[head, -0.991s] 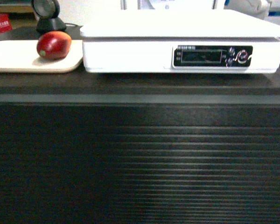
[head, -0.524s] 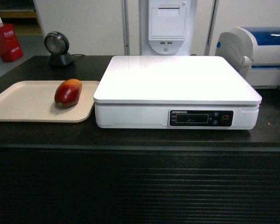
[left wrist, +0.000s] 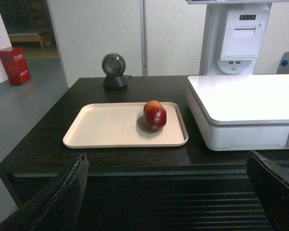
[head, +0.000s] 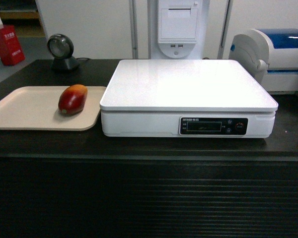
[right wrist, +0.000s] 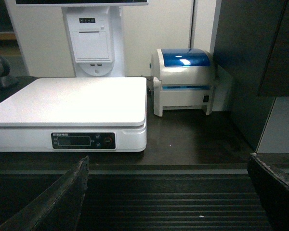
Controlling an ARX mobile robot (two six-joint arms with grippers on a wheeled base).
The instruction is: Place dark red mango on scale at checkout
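The checkout desk [head: 139, 144] carries the white scale [head: 188, 84], its platform bare, with a beige tray [head: 20, 106] just left of it. The dark red mango [head: 72, 98] lies on the tray's right part, long axis running away from me. My left gripper [left wrist: 168, 192], nearer, hangs wide open and empty, as does my right gripper [right wrist: 168, 192].

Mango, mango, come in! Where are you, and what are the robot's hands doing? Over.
Both hands open, left hand and right hand, holding nothing. Dark red mango on beige tray, not on scale. Nothing between them.
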